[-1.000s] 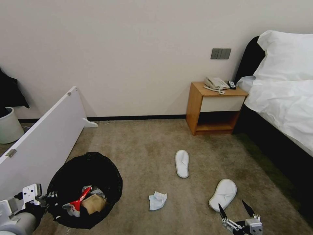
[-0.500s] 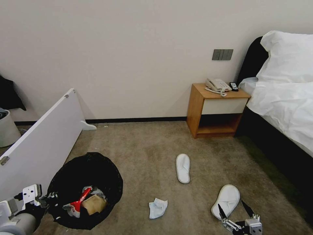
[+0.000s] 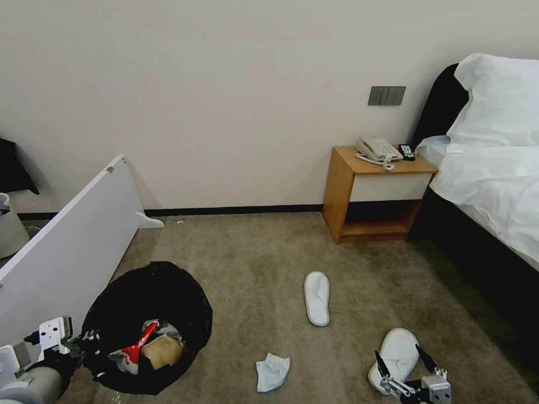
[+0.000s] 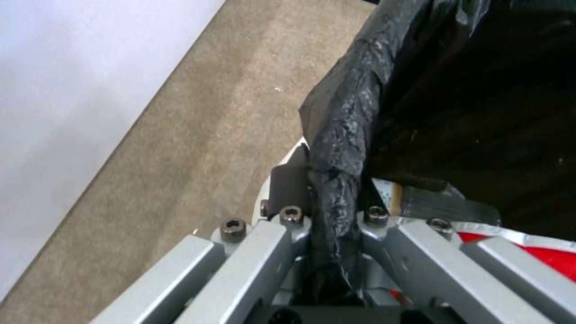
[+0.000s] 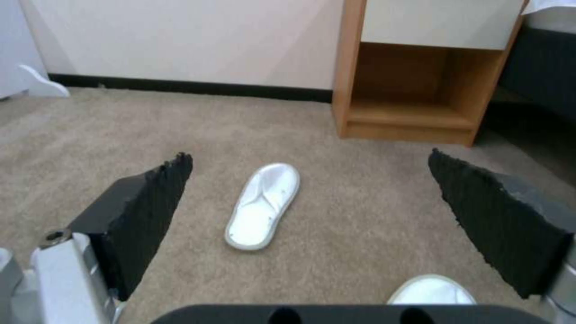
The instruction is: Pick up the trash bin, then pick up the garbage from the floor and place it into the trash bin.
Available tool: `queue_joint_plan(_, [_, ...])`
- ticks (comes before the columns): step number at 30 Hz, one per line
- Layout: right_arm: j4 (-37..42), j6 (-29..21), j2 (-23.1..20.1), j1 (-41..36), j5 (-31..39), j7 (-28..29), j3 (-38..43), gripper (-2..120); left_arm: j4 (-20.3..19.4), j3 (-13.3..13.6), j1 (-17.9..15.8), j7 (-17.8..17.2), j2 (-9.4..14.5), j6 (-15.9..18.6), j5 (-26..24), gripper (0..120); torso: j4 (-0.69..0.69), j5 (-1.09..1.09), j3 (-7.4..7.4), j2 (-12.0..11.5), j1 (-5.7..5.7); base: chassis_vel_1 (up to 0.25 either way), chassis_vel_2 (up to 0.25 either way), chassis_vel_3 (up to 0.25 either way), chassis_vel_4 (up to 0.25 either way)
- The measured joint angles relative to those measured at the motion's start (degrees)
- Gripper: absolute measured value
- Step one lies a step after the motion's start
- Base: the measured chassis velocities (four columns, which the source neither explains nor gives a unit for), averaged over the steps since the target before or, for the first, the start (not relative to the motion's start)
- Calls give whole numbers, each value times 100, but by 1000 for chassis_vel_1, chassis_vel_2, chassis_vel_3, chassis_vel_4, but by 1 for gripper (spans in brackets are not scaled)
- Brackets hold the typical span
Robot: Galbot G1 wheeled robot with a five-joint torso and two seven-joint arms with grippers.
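Observation:
The trash bin (image 3: 149,280), lined with a black bag, hangs at the lower left with a crumpled red and silver wrapper and a brown cardboard scrap (image 3: 161,350) inside. My left gripper (image 3: 84,338) is shut on its rim; the left wrist view shows the black bag edge (image 4: 342,135) pinched in my left gripper (image 4: 333,184). My right gripper (image 3: 400,360) is open, low over the near white slipper (image 3: 400,343). A second slipper (image 3: 317,297) lies farther out, and a crumpled tissue (image 3: 272,371) lies between bin and gripper. The right wrist view shows my right gripper (image 5: 309,159), the far slipper (image 5: 264,204) and the near slipper's toe (image 5: 432,290).
A white panel (image 3: 73,247) leans along the left beside the bin. A wooden nightstand (image 3: 376,191) with a phone stands against the wall, and a bed (image 3: 494,185) runs along the right. A pale unlined bin (image 3: 8,230) sits at the far left edge.
The camera has shifted: room and floor items sit lower in the picture. The near slipper now lies between my right gripper's fingers. Both grippers keep their states.

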Motion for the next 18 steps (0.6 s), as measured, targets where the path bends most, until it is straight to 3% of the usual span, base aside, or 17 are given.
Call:
queue_joint_plan(12, [-36, -100, -140, 160, 31, 181, -302, 100, -8, 1, 11, -10, 7, 0, -5, 2, 0, 0, 0, 0, 0, -17, 25, 21, -20])
queue_joint_plan(18, [-212, -608, -512, 567, 626, 236, -863, 100, -80, -1, 75, -27, -22, 0, -4, 2, -1, 0, 0, 0, 0, 0, 0, 0, 0])
